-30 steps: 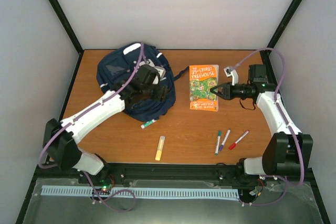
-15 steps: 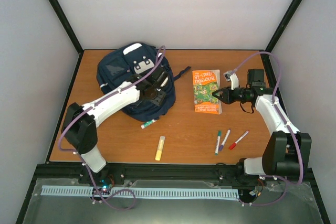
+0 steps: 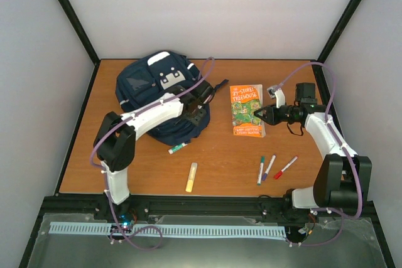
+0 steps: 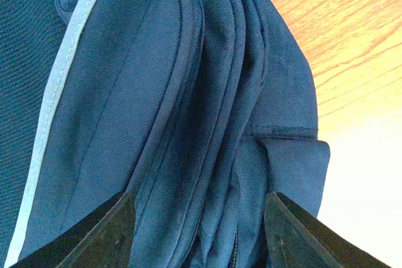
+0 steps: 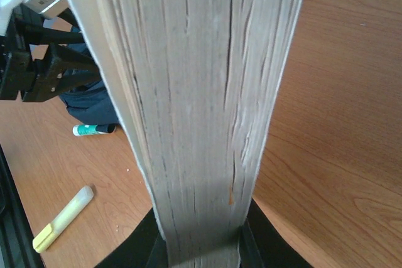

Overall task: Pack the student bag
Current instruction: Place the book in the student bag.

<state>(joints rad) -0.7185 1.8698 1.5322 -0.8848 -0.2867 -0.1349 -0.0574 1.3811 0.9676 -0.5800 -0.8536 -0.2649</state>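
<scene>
The left claw (image 4: 200, 218) spreads astride folds of the bag (image 3: 141, 85), likely to part them; the right claw (image 3: 259, 114), clenched on the book (image 3: 245, 110), holds it ready for packing.

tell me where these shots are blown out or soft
Left wrist: the student bag is sharp, but the table washes out to white glare at lower right. Right wrist: the book fills the frame at close range, its page edges slightly soft, and the yellow highlighter behind looks soft too. Top external: even light, faint shadows, no glare.
</scene>
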